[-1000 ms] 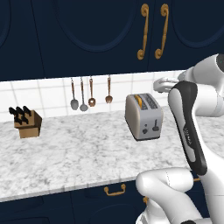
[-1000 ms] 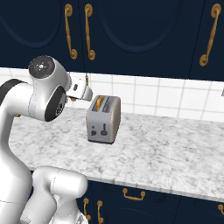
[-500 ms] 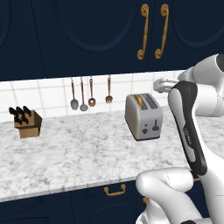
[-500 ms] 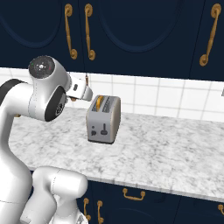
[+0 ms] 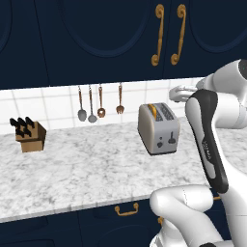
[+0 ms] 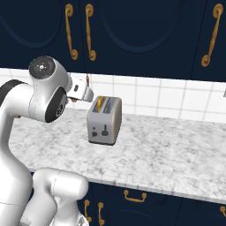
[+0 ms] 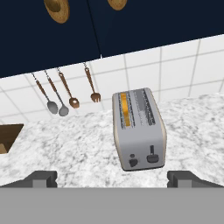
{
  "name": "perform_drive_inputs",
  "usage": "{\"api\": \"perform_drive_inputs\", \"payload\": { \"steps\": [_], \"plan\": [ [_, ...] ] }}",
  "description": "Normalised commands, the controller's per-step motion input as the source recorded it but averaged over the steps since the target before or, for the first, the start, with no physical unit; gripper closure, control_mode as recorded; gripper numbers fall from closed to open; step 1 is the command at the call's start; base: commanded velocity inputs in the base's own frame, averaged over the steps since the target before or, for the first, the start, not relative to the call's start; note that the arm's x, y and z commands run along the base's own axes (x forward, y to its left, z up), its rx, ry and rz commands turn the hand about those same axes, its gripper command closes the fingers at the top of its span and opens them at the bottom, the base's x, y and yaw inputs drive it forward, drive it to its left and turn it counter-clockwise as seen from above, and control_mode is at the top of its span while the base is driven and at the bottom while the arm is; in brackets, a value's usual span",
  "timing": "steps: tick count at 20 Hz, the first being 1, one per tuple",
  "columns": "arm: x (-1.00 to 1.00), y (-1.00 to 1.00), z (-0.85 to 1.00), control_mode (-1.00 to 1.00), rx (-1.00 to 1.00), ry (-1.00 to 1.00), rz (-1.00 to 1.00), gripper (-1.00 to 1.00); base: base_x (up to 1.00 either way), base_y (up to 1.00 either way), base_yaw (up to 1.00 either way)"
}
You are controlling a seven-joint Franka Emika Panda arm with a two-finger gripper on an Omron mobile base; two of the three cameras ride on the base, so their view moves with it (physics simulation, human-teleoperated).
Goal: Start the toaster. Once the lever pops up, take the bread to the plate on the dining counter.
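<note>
Toaster point(image 7: 139, 129) sitting on the marble counter point(image 5: 72, 169), bread point(image 7: 125, 109) in its left slot, lever point(image 7: 152, 156) at 5 o'clock on the end panel. Gripper point(image 7: 112, 177) hovering short of it, fingers spread wide, grasping nothing.

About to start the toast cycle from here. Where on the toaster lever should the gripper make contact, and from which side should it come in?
Aim for the lever, the small dark tab on the toaster end panel facing the arm, right of the knob. Come from above on the near side and press down with one fingertip: the tab looks too small to pinch, and its slot runs vertically.
</note>
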Motion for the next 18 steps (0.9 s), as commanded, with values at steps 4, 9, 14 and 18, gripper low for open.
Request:
{"api": "perform_drive_inputs", "payload": {
  "steps": [4,9,14,18],
  "plan": [
    [0.00,0.00,0.00,-1.00,0.00,0.00,0.00,-1.00,0.00,0.00,0.00],
    [0.00,0.00,0.00,-1.00,0.00,0.00,0.00,-1.00,0.00,0.00,0.00],
    [0.00,0.00,0.00,-1.00,0.00,0.00,0.00,-1.00,0.00,0.00,0.00],
    [0.00,0.00,0.00,-1.00,0.00,0.00,0.00,-1.00,0.00,0.00,0.00]
  ]
}}
